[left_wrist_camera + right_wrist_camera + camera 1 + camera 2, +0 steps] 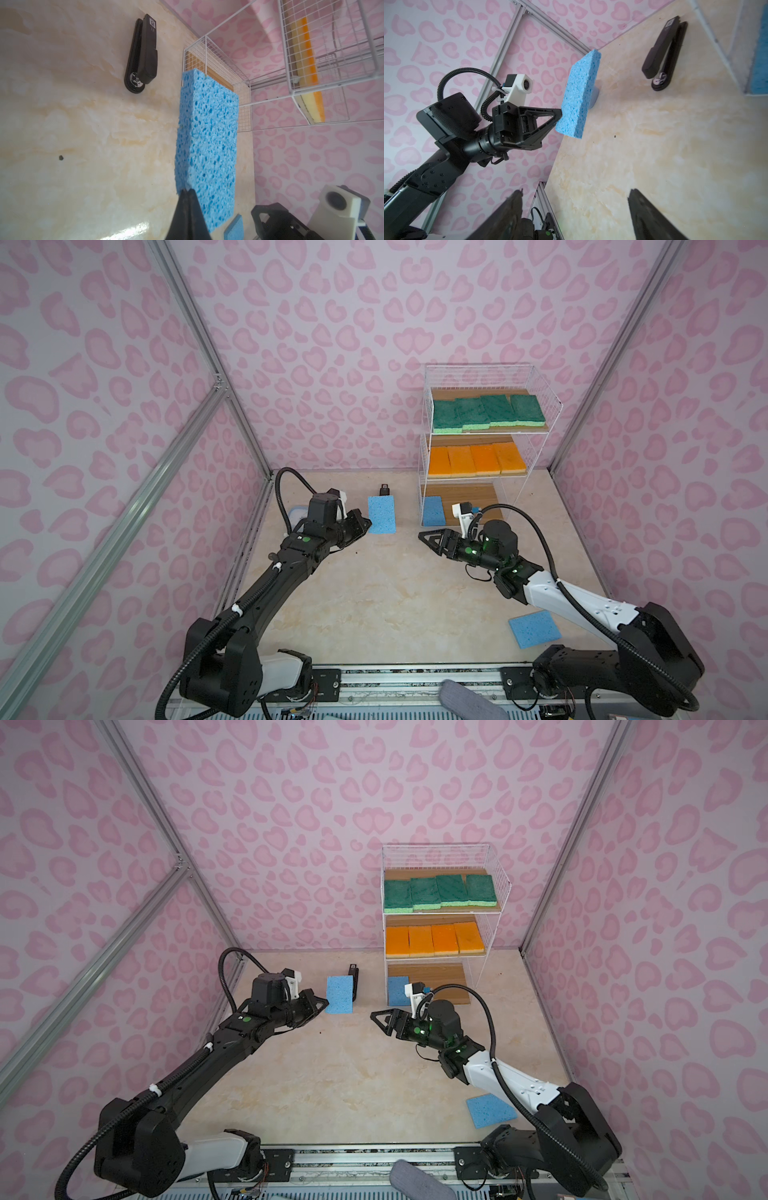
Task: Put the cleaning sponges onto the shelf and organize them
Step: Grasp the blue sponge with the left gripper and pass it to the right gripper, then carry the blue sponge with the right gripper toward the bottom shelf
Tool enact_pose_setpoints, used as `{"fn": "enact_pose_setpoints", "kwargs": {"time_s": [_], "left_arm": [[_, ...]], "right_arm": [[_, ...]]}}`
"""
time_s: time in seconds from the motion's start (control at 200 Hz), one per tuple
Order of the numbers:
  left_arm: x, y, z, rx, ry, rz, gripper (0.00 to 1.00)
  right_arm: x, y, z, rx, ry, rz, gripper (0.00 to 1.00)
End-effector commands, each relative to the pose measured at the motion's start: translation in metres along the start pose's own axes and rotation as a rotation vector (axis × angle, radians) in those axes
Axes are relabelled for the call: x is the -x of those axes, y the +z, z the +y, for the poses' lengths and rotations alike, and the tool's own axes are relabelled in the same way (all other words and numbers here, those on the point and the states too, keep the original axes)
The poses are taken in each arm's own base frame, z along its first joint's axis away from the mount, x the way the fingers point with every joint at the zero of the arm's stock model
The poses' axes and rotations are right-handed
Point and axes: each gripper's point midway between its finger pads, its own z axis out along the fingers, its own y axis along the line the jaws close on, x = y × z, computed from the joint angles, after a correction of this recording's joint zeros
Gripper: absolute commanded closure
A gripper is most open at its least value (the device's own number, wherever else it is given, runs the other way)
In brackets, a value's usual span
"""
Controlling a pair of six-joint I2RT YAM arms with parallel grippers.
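Note:
My left gripper (368,524) (188,190) is shut on the near edge of a light-blue sponge (381,514) (207,135), held on edge above the table left of the shelf (478,375). In the right wrist view that sponge (579,93) hangs clear of the tabletop. My right gripper (420,535) (576,191) is open and empty, facing the left one in front of the shelf. Several green sponges (488,412) fill the top board and several orange ones (478,460) the middle board. One blue sponge (433,511) lies on the bottom board. Another blue sponge (534,628) lies on the table by the right arm's base.
A black stapler (384,490) (143,54) lies on the table just behind the held sponge. A small light-blue device (299,514) sits behind the left arm near the left wall. Pink patterned walls close in the table on three sides.

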Motion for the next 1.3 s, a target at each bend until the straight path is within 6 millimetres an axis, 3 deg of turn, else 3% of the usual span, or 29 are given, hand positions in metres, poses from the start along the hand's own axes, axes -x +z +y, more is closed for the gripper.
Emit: {"fn": "enact_pose_setpoints", "kwargs": {"time_s": [0.0,0.175,0.335,0.635,1.175,1.23,1.3], "left_arm": [[0.006,-0.011,-0.011,-0.044,-0.012,-0.060,0.96],[0.001,-0.024,-0.021,-0.079,-0.011,-0.066,0.96],[0.000,-0.032,-0.030,-0.102,0.002,-0.075,0.96],[-0.006,-0.029,-0.023,-0.094,-0.009,-0.066,0.96],[-0.008,-0.026,-0.021,-0.094,0.000,-0.058,0.96],[-0.010,-0.026,-0.020,-0.089,0.009,-0.051,0.79],[-0.012,-0.026,-0.018,-0.083,0.023,-0.048,0.40]], "right_arm": [[0.003,0.017,0.027,0.099,-0.014,-0.011,0.22],[-0.008,0.041,0.031,0.130,0.013,0.020,0.29],[-0.009,0.051,0.030,0.142,0.033,0.012,0.35],[-0.004,0.062,0.036,0.166,0.046,0.016,0.47],[-0.008,0.069,0.028,0.175,0.070,0.022,0.91],[-0.006,0.066,0.023,0.163,0.072,0.016,0.95],[-0.004,0.061,0.015,0.146,0.074,0.007,0.98]]}}
